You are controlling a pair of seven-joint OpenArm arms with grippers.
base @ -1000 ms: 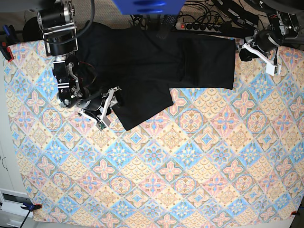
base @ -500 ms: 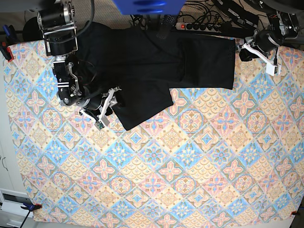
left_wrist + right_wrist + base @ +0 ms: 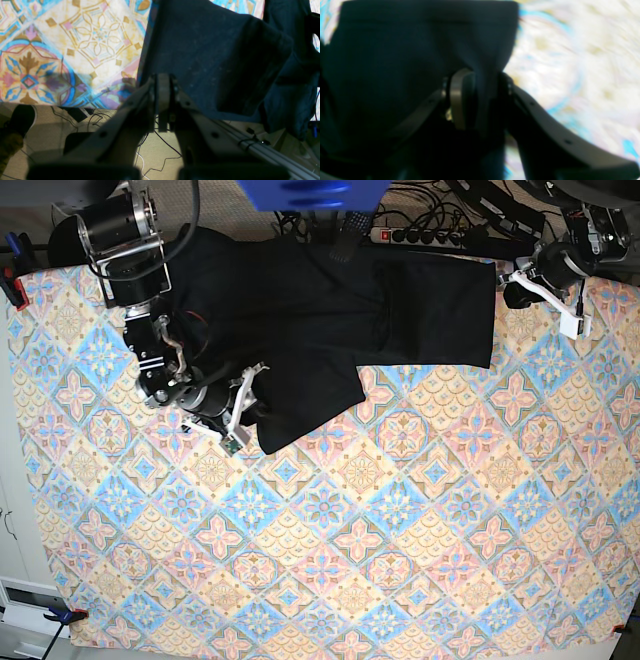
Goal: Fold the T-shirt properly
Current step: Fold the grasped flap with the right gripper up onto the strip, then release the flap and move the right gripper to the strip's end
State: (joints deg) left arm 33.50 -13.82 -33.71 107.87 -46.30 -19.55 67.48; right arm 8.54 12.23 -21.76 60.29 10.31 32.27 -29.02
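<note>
The black T-shirt (image 3: 330, 310) lies spread along the table's far edge, with one flap reaching down toward the middle. My right gripper (image 3: 252, 395) sits at the left edge of that flap. In the blurred right wrist view, a ridge of the T-shirt (image 3: 395, 50) stands between the still-open fingers (image 3: 458, 100). My left gripper (image 3: 514, 279) hovers at the far right corner, just beside the shirt's right edge. In the left wrist view its fingers (image 3: 162, 85) are pressed together with nothing between them. The T-shirt (image 3: 212, 62) drapes over the table edge behind them.
The pastel diamond-patterned tablecloth (image 3: 400, 530) covers the whole table. A power strip (image 3: 420, 235) and cables lie on the floor beyond the far edge. A red clamp (image 3: 12, 285) holds the cloth at the left, and a blue object (image 3: 310, 192) hangs at the top centre.
My right arm has shifted a little right onto the shirt's flap, and its jaws are closing on the cloth. The left arm has not moved.
</note>
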